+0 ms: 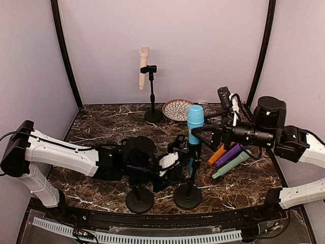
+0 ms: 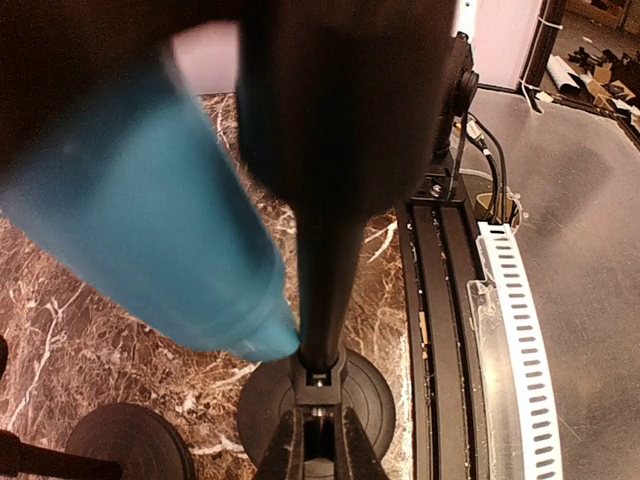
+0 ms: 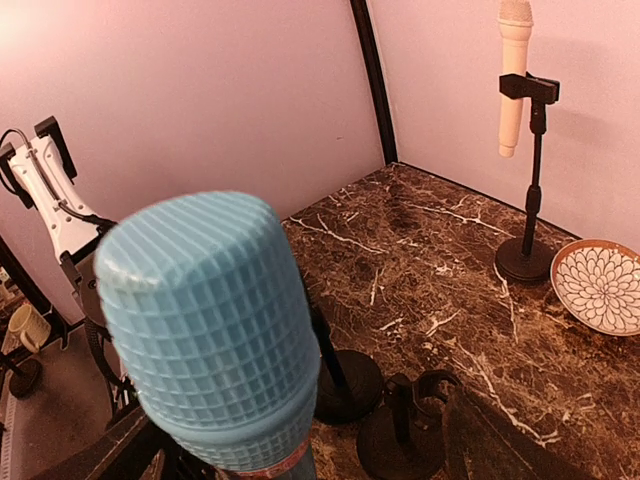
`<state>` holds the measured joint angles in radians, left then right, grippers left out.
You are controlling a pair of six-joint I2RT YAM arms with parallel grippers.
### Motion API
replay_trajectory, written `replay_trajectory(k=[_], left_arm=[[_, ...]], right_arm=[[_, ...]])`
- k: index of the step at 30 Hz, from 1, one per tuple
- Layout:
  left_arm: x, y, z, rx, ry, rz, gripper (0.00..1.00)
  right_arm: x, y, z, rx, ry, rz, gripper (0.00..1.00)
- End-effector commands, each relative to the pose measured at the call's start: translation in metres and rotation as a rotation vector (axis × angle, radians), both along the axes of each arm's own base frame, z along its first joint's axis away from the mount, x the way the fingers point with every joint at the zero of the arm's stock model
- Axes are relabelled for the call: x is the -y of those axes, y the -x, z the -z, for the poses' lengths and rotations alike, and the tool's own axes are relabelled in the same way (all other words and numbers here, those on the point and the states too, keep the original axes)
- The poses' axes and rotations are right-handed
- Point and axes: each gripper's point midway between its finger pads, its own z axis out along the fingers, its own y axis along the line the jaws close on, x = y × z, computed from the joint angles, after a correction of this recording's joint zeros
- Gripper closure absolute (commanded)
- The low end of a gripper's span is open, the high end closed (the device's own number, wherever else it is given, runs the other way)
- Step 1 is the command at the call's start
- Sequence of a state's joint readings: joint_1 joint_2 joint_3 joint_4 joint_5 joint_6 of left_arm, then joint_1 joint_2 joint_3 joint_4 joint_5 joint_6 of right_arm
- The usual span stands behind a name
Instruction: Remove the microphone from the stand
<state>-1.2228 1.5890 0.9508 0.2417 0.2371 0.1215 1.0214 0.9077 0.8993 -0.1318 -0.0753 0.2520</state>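
Blue microphone (image 1: 195,122) sits in its stand (image 1: 188,196) at the marble table's (image 1: 101,127) front edge. The left gripper (image 2: 320,450) clamps the stand's pole, and the right gripper (image 1: 199,133) is spread wide around the microphone's head.

Stands and mics on the surface (image 1: 101,127)
Front: front mic (image 1: 195,122) in front stand (image 1: 189,195), left stand (image 1: 139,202) beside, loose mics (image 1: 231,155) right. Behind: back stand (image 1: 153,114) holding back mic (image 1: 144,66), plate (image 1: 177,109) right.

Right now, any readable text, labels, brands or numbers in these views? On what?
None readable in any view.
The blue microphone: grille and a reddish band, no lettering shows.
The cream microphone, patterned plate, black stand: no markings show.
The items lying at right: too small to tell.
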Motion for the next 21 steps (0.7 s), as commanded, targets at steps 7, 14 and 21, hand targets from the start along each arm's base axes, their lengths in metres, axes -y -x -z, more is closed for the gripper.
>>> replay_trajectory(k=[7, 14, 21], left_arm=[[-0.011, -0.007, 0.008, 0.045, -0.085, -0.038, 0.78], [-0.015, -0.014, -0.034, 0.098, -0.014, -0.078, 0.49], [-0.022, -0.026, -0.077, 0.047, 0.075, -0.169, 0.28]], right_arm=[[-0.005, 0.001, -0.040, 0.037, -0.134, -0.009, 0.07], [-0.006, -0.002, -0.035, 0.039, -0.116, 0.003, 0.07], [-0.016, -0.002, -0.013, 0.007, -0.050, -0.027, 0.06]])
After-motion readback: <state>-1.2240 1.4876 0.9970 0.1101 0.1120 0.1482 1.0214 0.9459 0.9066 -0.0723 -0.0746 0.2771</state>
